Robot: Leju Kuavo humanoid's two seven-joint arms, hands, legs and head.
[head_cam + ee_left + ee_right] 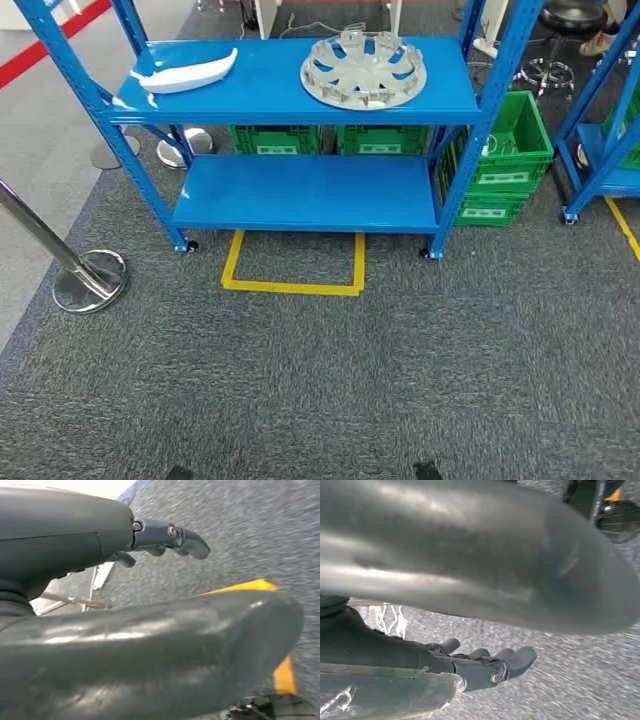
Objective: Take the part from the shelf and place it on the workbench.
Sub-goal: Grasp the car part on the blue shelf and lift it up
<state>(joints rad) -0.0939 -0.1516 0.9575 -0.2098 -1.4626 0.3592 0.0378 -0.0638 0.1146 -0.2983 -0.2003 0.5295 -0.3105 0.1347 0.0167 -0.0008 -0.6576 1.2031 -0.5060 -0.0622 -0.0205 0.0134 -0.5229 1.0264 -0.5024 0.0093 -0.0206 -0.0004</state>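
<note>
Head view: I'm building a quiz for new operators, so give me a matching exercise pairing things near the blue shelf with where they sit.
Things:
1. silver wheel cover
2. white curved part
3. green crates
4. yellow tape outline

Places:
A. on the carpet in front of the shelf
B. top shelf, left side
C. floor behind and right of the shelf
D. top shelf, right side

Pairs: 1-D, 2-B, 3-C, 4-A

The shelf (302, 85) is bright blue, carrying a white part (185, 73) and a pale grey hubcap (363, 70). Green crates (502, 160) with white labels stand behind it, and yellow tape (294, 285) marks the speckled dark grey carpet (377, 380). Both hands, left (158, 535) and right (486, 665), are dark grey.
</note>
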